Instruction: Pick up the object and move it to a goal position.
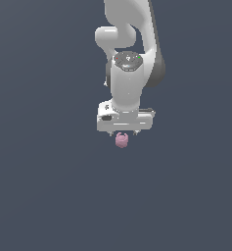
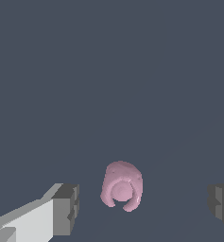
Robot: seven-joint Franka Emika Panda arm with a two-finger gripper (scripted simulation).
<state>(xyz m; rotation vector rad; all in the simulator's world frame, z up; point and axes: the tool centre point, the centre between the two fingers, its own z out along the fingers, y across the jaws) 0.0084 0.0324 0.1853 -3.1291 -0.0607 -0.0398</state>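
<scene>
The object [image 1: 121, 140] is a tiny pale pink rounded lump with a small notch on top, lying on the dark grey floor just below my white gripper [image 1: 123, 132] in the exterior view. In the wrist view the object [image 2: 122, 185] lies between my two fingers [image 2: 65, 208], which stand wide apart with clear gaps on both sides. The gripper [image 2: 144, 205] is open and touches nothing. The fingertips are mostly hidden behind the hand in the exterior view.
The white arm [image 1: 129, 39] rises from the hand toward the top of the exterior view. A plain dark grey surface [image 1: 44, 186] fills the rest of both views.
</scene>
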